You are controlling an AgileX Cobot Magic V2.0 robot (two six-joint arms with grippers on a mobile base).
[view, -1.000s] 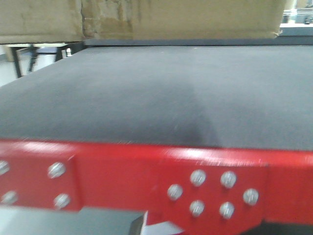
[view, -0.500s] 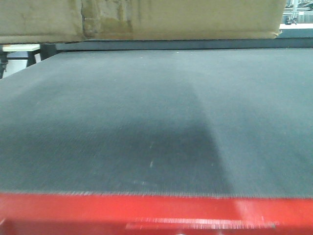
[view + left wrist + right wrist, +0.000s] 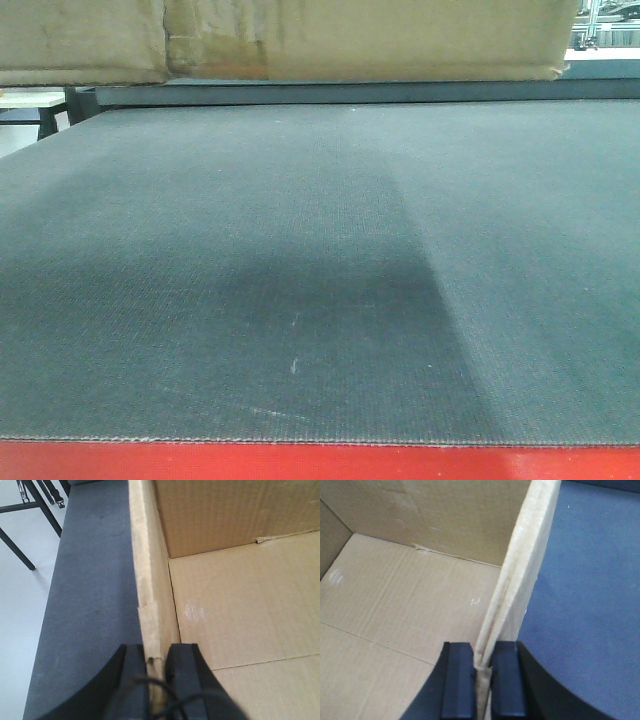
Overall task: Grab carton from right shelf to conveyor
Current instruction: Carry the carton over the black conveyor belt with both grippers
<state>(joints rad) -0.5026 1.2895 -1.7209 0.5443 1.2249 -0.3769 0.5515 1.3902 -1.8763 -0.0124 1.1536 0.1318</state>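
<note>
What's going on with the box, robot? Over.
Left gripper shut on carton wall. Right gripper same. Carton over near conveyor end, contact unclear. Nothing seen blocking.

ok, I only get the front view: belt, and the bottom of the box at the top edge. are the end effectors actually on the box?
Observer: Yes. The left end effector is closed on the left wall of the box, with one finger inside and one outside.
Operator: and the right one?
Observer: The right end effector pinches the top edge of the right wall in the same way.
Operator: anything inside the box?
Observer: Nothing I can see. The part of the floor that shows in both wrist views is bare cardboard.
</note>
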